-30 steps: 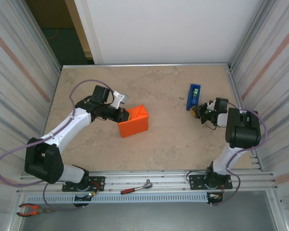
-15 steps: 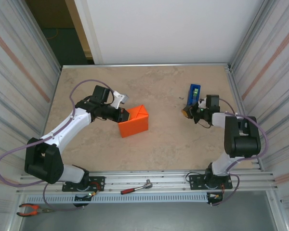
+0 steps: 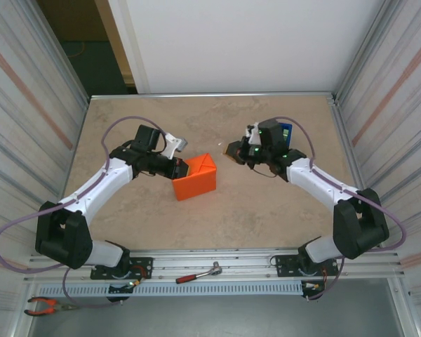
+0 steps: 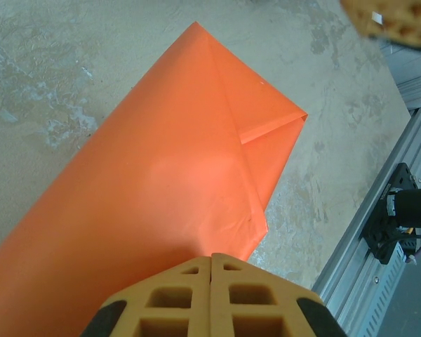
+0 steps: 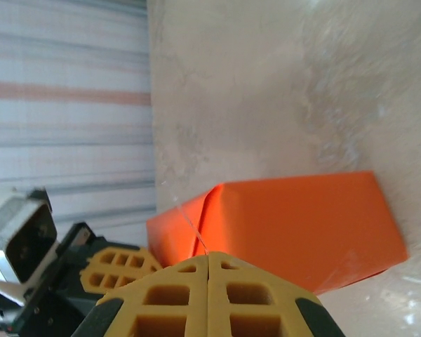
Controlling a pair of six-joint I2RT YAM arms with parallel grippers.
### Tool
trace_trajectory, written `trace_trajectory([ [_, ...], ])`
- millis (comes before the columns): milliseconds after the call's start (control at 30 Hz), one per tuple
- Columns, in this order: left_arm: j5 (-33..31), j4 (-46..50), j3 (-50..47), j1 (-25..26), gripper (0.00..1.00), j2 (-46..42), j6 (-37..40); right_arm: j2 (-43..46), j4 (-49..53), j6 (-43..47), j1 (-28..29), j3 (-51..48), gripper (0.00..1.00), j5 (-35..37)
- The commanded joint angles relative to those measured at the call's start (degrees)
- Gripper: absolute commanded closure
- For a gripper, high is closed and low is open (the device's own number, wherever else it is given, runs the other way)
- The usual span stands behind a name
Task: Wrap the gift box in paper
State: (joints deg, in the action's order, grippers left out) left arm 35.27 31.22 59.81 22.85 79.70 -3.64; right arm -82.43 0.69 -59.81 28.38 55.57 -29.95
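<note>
**Supervisor:** Status of the package?

**Operator:** I see the paper (image 3: 196, 180) folded around the gift box, which is fully covered, so I place it only by the parcel's shape. It sits mid-table (image 3: 252, 207), left of centre. The triangular end flap (image 4: 266, 125) lies folded over, and I see no tape on it.

**Supervisor:** Jaws?

**Operator:** The left gripper (image 3: 182, 168) is closed, tips together, pressed against the parcel's left end with nothing visibly between them. The right gripper (image 3: 232, 149) is also closed and hangs near the parcel's far right corner, apart from it. A thin pale strand crosses the right wrist view near its tips. I cannot tell whether that is tape.

**Supervisor:** Risks?

**Operator:** Three, in my judgement. If I lift the left gripper before the flap is fixed, the thin sheet may spring open. If the right gripper pushes in from the side, the light parcel could slide under the left tips and loosen the folds. The blue tape dispenser (image 3: 287, 130) stands just behind my right arm, and a careless swing back could knock it.
</note>
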Motion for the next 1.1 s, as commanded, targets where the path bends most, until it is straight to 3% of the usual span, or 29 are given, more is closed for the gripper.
trace_trajectory([
  [0,-3.41,4.20,-3.47,1.05,1.00,2.86,0.94,1.46,1.73,-3.01,4.56,1.91,1.00,6.91],
  [233,-2.92,4.04,-3.48,1.05,1.00,2.93,0.81,0.00,-0.32,-7.69,13.46,2.48,1.00,14.97],
  [400,-2.83,3.95,-3.57,1.05,1.00,2.99,0.66,-1.11,-1.05,-10.53,16.57,3.43,1.00,17.89],
  [1067,-2.70,3.85,-3.61,1.47,1.00,3.24,0.65,-5.69,-2.47,-13.14,19.50,5.55,1.00,19.17],
])
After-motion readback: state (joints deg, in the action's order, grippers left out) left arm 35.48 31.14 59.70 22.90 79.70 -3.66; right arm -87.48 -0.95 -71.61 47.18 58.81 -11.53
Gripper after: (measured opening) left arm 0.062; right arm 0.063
